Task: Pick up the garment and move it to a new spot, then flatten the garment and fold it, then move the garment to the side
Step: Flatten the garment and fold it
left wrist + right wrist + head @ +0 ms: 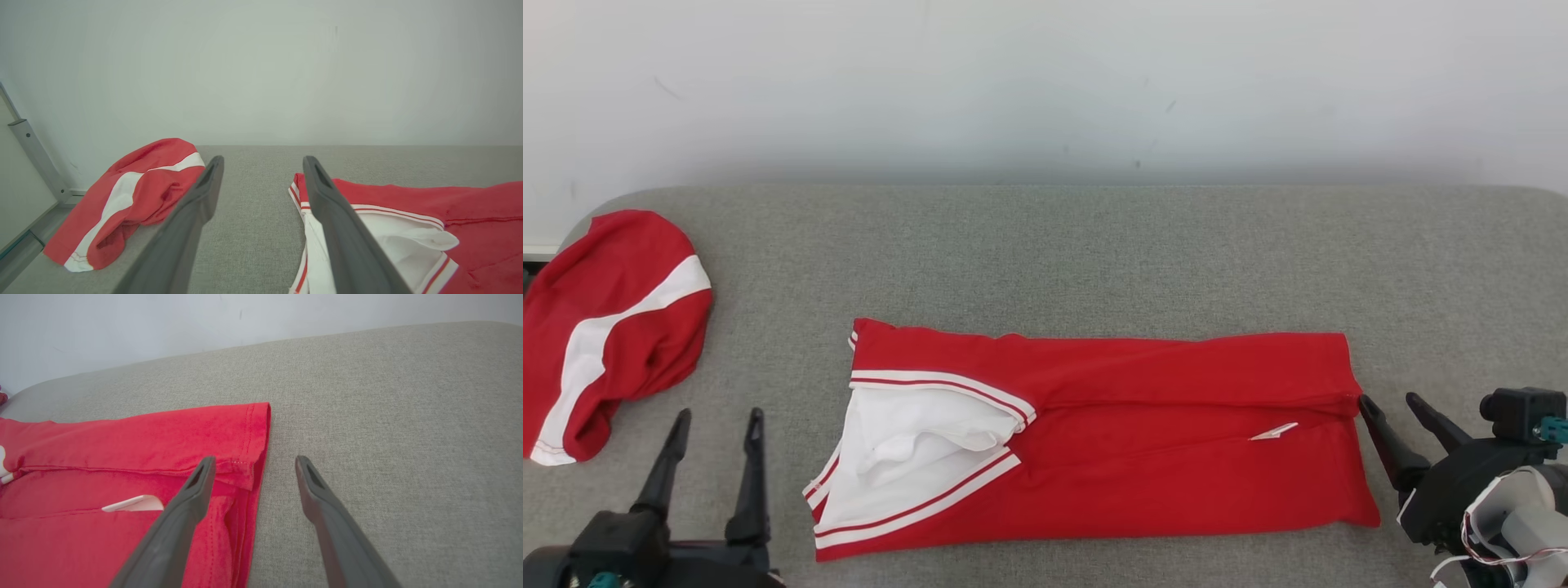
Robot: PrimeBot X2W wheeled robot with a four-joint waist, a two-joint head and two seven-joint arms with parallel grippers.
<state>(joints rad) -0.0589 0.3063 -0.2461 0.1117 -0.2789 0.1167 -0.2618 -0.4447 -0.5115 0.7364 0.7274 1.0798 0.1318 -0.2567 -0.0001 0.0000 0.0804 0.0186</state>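
Left gripper (720, 412) and right gripper (1388, 398), both spread wide, empty. Folded red garment (1143, 457) lies mid-table on the grey padded table (1094, 245), its right edge just beside the right gripper; second red garment (605, 327) crumpled at far left.

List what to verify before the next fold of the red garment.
1. Left claw open and empty: ok.
2. Right claw open and empty: ok.
3. Long folded red cloth garment lying flat on the grey fabric tabletop: ok.
4. Its white-lined collar end smooth: not ok, rumpled.
5. Right claw at the garment's right hem: ok.
6. Crumpled red cloth with white stripe apart from the garment: ok.
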